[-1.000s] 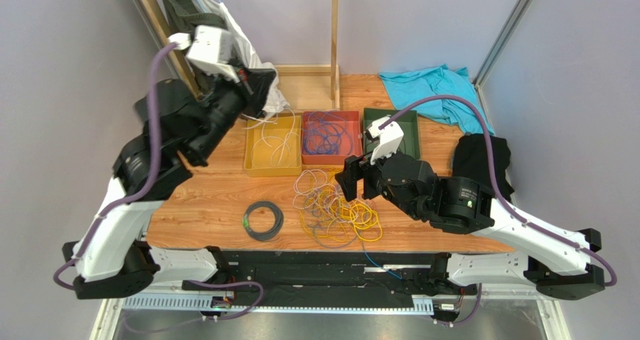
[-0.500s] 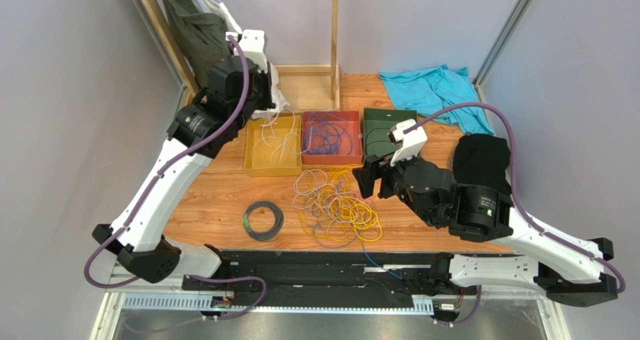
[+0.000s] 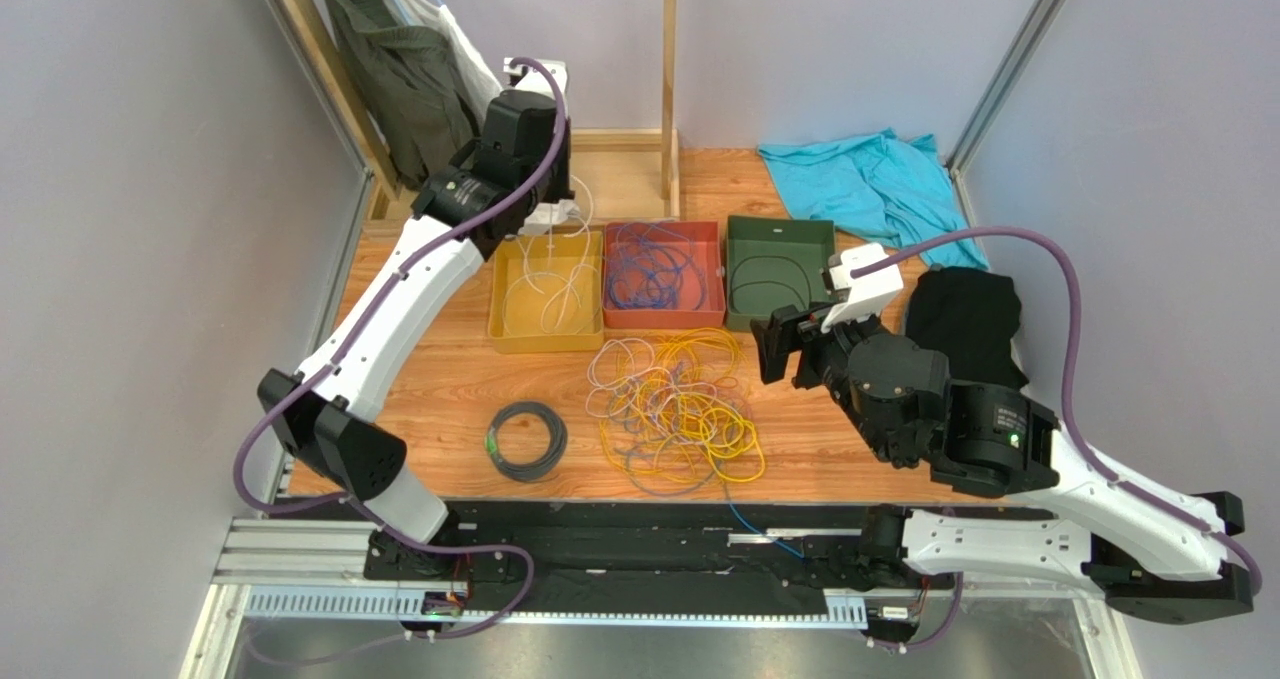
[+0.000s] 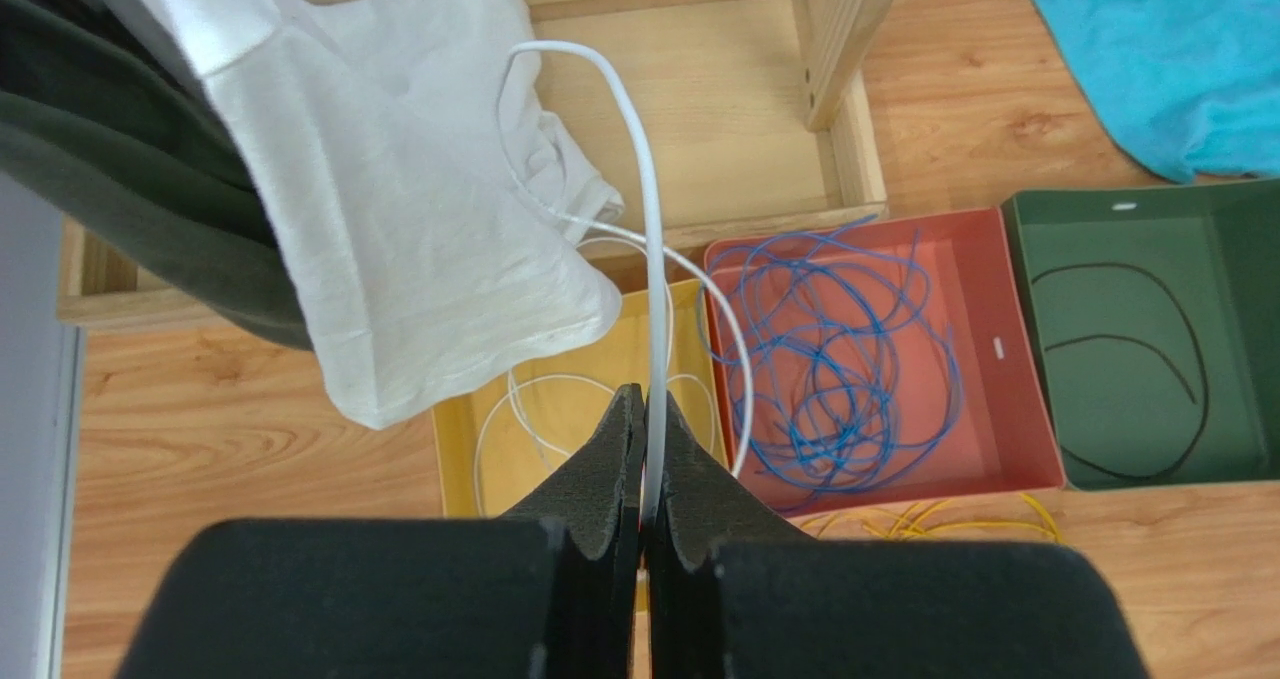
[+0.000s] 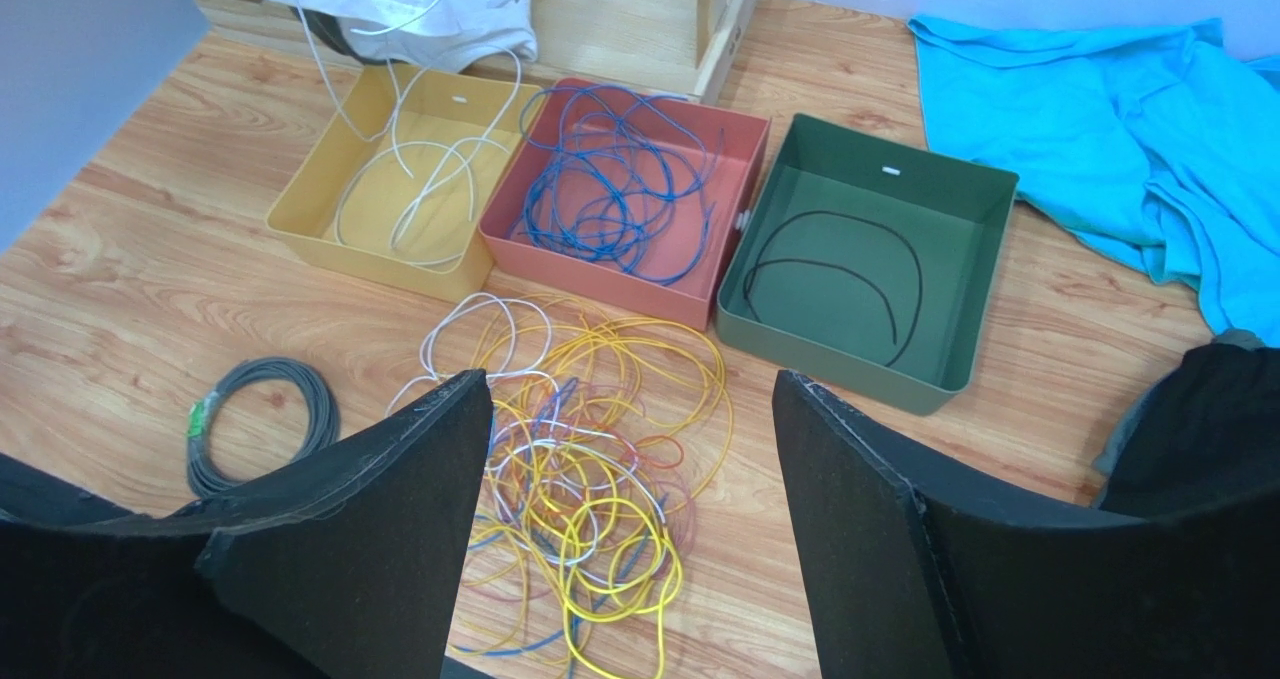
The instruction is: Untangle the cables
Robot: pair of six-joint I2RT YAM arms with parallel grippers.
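Note:
A loose tangle of cables (image 3: 673, 406), mostly yellow with white, blue and reddish strands, lies on the wooden table; the right wrist view shows the tangle (image 5: 594, 469) below the fingers. My left gripper (image 4: 646, 397) is shut on a white cable (image 4: 649, 259). It hangs high over the back of the yellow tray (image 3: 501, 289), and the cable trails down into that tray. My right gripper (image 5: 628, 382) is open and empty, hovering to the right of the tangle near the green tray (image 3: 733, 274).
The red tray (image 3: 661, 319) holds blue cables and the green tray one black cable. A black coil with a green tag (image 3: 526, 439) lies front left. White cloth (image 4: 406, 214) hangs on the wooden frame; teal cloth (image 3: 864, 177) and black cloth (image 3: 962, 312) lie at the right.
My left arm has moved lower over the yellow tray with the white cable. My right gripper has drawn back to the right, away from the tangle.

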